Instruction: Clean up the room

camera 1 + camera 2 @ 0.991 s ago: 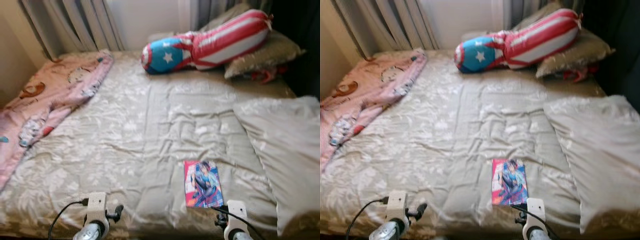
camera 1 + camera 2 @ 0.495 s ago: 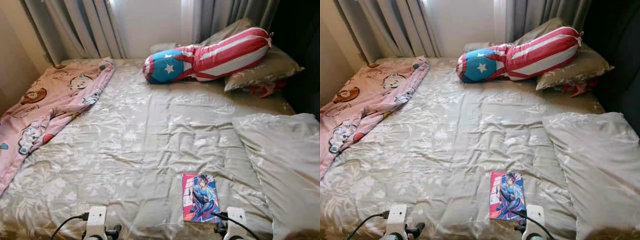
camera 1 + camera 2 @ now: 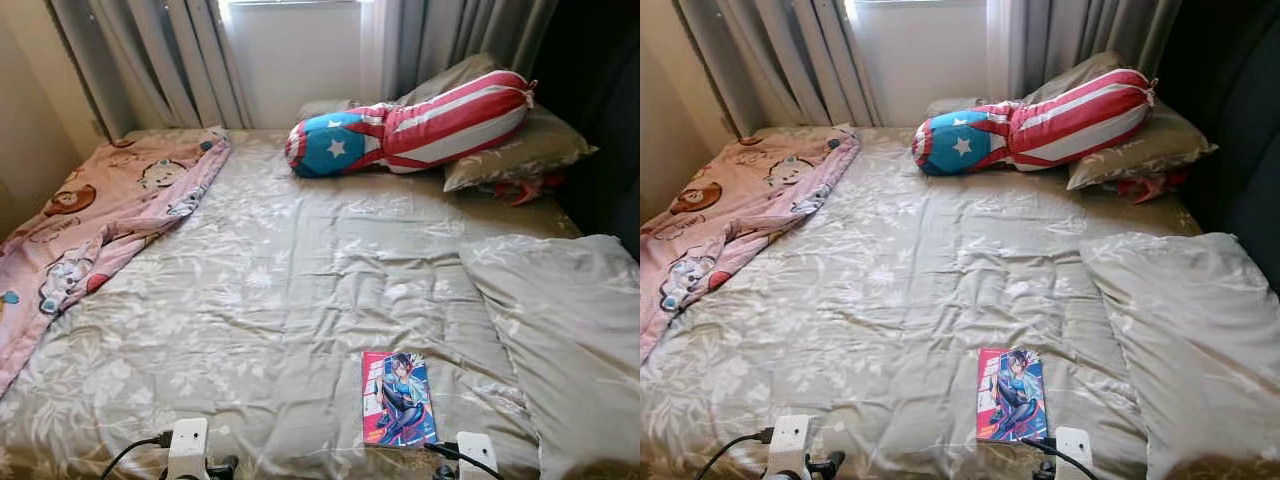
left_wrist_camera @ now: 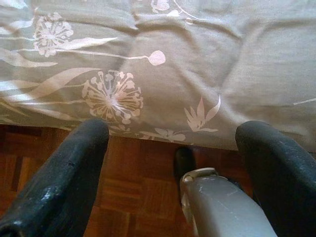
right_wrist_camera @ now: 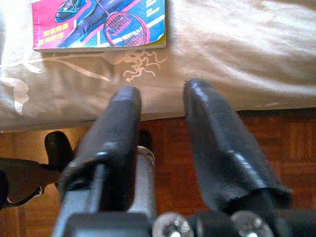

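Book (image 3: 398, 398) on bed (image 3: 260, 290), near edge

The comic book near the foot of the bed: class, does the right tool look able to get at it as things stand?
Probably yes. The comic book lies flat by the bed's edge just ahead of the open right tool, with only bare bedspread between.

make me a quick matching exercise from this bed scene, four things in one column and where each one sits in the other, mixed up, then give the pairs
Things
1. comic book
2. pink blanket
3. star-and-stripes cushion
4. loose grey pillow

Places
A. head of the bed, by the curtains
B. along the bed's left edge
C. near the foot, just ahead of the right gripper
D. on the bed's right side

Pairs: 1-C, 2-B, 3-A, 4-D
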You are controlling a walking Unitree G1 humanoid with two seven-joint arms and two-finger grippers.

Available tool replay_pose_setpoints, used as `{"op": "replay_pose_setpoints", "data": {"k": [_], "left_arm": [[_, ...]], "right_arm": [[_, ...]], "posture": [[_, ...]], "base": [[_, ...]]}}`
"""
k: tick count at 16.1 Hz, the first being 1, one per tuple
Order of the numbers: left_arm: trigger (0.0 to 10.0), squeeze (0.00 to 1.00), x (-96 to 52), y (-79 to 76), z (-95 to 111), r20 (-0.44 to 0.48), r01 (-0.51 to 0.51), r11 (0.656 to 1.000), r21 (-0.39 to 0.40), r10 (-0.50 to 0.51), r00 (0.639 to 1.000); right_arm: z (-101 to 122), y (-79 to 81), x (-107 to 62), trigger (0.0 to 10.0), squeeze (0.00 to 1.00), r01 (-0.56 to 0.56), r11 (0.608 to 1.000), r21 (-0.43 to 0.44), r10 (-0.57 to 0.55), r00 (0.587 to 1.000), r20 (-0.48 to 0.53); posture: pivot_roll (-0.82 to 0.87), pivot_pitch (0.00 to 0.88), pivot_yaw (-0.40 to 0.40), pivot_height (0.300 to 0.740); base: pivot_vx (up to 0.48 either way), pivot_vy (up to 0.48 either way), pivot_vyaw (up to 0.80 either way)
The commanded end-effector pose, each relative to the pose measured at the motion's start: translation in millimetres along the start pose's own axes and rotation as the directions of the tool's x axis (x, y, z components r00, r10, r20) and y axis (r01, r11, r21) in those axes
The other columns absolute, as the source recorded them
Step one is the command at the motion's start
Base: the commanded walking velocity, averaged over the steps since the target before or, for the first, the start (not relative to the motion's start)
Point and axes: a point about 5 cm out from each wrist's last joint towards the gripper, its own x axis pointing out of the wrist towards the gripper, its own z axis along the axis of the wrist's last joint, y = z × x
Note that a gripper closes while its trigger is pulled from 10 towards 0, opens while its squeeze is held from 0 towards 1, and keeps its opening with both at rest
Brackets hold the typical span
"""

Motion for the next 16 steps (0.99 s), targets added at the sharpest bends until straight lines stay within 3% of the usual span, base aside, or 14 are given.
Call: {"op": "replay_pose_setpoints", "data": {"k": [1, 8, 9, 10, 12, 16], "left_arm": [[10.0, 0.0, -1.3, 7.0, -4.1, -0.024, -0.01, 1.0, 0.016, 0.01, 1.0], [10.0, 0.0, -2.2, 10.0, -5.5, -0.025, -0.009, 1.0, 0.023, 0.01, 1.0], [10.0, 0.0, -2.2, 10.0, -5.6, -0.025, -0.008, 1.0, 0.024, 0.009, 1.0], [10.0, 0.0, -2.3, 10.2, -5.8, -0.025, -0.008, 1.0, 0.024, 0.008, 1.0], [10.0, 0.0, -2.4, 10.5, -6.1, -0.026, -0.008, 1.0, 0.024, 0.008, 1.0], [10.0, 0.0, -2.6, 10.3, -6.8, -0.028, -0.007, 1.0, 0.024, 0.008, 1.0]], "right_arm": [[-5.8, 2.4, -1.0, 10.0, 1.0, 0.002, 1.0, 0.013, -0.002, 1.0, -0.016], [-17.0, 2.8, -3.4, 10.0, 1.0, 0.011, 1.0, -0.008, -0.012, 0.998, -0.057], [-18.2, 3.0, -3.6, 10.0, 0.11, 0.008, 1.0, -0.02, -0.009, 0.998, -0.062], [-19.1, 3.9, -3.8, 10.0, 0.0, 0.003, 1.0, -0.03, -0.005, 0.998, -0.064], [-18.6, 5.1, -3.8, 10.0, 0.0, -0.008, 0.999, -0.048, 0.005, 0.998, -0.059], [-15.2, 5.8, -3.0, 10.0, 0.0, -0.008, 0.998, -0.062, 0.005, 0.999, -0.046]], "posture": [[-0.05, 0.0, 0.032, 0.74], [-0.05, 0.0, 0.033, 0.74], [-0.04, 0.0, 0.032, 0.74], [-0.04, 0.0, 0.031, 0.74], [-0.04, 0.0, 0.029, 0.74], [-0.03, 0.0, 0.031, 0.74]], "base": [[0.0, 0.0, 0.0], [0.0, 0.0, 0.0], [0.0, 0.0, 0.0], [0.0, 0.0, 0.0], [0.0, 0.0, 0.0], [0.0, 0.0, 0.8]]}}
